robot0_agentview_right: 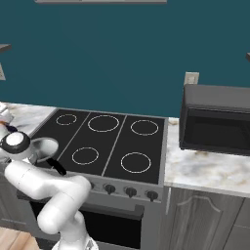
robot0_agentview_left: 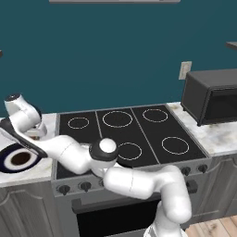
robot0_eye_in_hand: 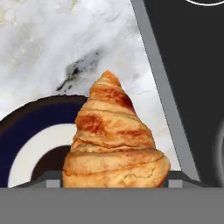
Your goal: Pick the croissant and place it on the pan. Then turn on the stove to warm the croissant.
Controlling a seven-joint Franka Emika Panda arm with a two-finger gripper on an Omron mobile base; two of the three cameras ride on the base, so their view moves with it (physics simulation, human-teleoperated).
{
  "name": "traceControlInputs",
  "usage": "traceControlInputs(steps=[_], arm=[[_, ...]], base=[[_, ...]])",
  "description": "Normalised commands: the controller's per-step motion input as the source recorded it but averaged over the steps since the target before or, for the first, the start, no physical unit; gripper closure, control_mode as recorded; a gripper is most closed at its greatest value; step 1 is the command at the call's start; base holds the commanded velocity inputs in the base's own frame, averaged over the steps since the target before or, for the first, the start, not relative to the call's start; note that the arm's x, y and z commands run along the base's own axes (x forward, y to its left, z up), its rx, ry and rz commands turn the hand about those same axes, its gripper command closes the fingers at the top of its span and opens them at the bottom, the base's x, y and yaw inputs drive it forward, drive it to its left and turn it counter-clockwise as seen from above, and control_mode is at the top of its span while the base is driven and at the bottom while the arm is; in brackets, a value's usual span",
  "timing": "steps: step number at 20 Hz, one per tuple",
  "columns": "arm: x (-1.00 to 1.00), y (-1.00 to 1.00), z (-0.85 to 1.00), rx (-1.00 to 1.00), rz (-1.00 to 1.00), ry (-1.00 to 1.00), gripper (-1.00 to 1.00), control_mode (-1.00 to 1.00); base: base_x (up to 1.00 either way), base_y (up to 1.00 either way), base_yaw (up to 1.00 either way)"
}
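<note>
golden ridged croissant [robot0_eye_in_hand: 114, 142] above the marble counter; silver pan [robot0_agentview_right: 45, 148] on the black stove [robot0_agentview_right: 105, 141]

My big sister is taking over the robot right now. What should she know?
Gripper: shut on the croissant, held above the dark blue plate on the marble counter left of the stove.
Pan: on the stove's front-left corner, empty.
Done: croissant picked.
Left: carry it to the pan, set it down, then turn on the stove with a knob.
</note>
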Motion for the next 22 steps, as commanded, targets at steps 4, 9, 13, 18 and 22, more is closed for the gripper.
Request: traceControlInputs(steps=[4, 9, 13, 18, 22], arm=[[0.05, -0.66, 0.0, 0.16, -0.64, -0.02, 1.0, -1.0], [0.01, -0.99, 0.0, 0.22, -0.53, 0.0, 1.0, -1.0], [0.0, -1.0, 0.0, 0.22, -0.48, 0.0, 1.0, -1.0], [-0.06, -0.98, -0.05, 0.17, -0.49, 0.0, 1.0, -1.0], [-0.56, -0.74, -0.16, 0.16, -0.49, 0.0, 1.0, -1.0]], base=[[0.0, 0.0, 0.0], [0.0, 0.0, 0.0], [0.0, 0.0, 0.0], [0.0, 0.0, 0.0], [0.0, 0.0, 0.0]])
